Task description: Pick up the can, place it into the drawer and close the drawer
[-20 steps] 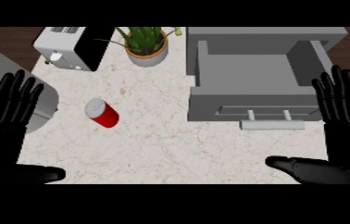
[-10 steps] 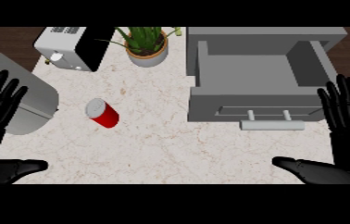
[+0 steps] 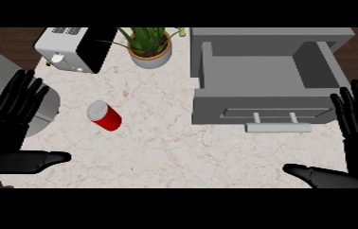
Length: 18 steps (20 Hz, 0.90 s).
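— Head view: how are the hands posed?
— Left hand point(image 3: 20, 107) at 9 o'clock, right hand point(image 3: 346, 114) at 3 o'clock; both released, fingers straight, thumbs pointing inward.
— And the can point(image 3: 105, 115)?
— Standing on the counter point(image 3: 174, 147) toward 9 o'clock, apart from the left hand; the open drawer point(image 3: 262, 81) is at 2 o'clock.

Head cam, steep down, counter point(image 3: 174, 143).
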{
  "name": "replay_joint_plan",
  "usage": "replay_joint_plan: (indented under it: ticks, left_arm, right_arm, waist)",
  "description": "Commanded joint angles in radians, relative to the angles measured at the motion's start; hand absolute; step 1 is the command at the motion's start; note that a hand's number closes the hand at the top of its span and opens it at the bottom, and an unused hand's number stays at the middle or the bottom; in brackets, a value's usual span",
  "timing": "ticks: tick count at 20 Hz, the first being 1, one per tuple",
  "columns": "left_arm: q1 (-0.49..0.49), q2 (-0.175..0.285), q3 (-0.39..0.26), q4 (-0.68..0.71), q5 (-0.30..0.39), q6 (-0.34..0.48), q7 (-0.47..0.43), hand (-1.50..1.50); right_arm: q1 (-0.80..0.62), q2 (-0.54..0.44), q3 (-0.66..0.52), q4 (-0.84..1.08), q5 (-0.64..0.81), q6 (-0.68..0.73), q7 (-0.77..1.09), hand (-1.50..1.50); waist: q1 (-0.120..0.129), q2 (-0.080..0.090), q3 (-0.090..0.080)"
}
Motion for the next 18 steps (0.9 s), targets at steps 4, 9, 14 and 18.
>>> replay_joint_plan:
  ticks: [4,9,14,18]
  left_arm:
    - [-0.028,-0.037,-0.03,0.188,-0.088,-0.022,-0.117,-1.5]
    - [0.045,-0.107,-0.077,0.26,-0.179,0.001,-0.259,-1.5]
    - [0.06,-0.134,-0.108,0.298,-0.246,0.041,-0.286,-1.5]
    - [-0.011,-0.111,-0.039,0.477,-0.23,0.038,-0.392,-1.5]
  right_arm:
    - [0.057,-0.034,-0.091,0.0,-0.086,0.076,-0.036,-1.5]
    - [0.03,0.011,-0.044,0.009,-0.008,0.033,-0.05,-1.5]
    - [0.021,-0.023,-0.083,-0.087,-0.061,0.054,0.058,-1.5]
    - [0.09,0.005,-0.084,-0.081,-0.048,0.078,0.0,-1.5]
  waist:
    - [-0.004,0.0,0.0]
    - [0.0,0.0,0.0]
    - [0.0,0.0,0.0]
    - [-0.002,0.0,0.0]
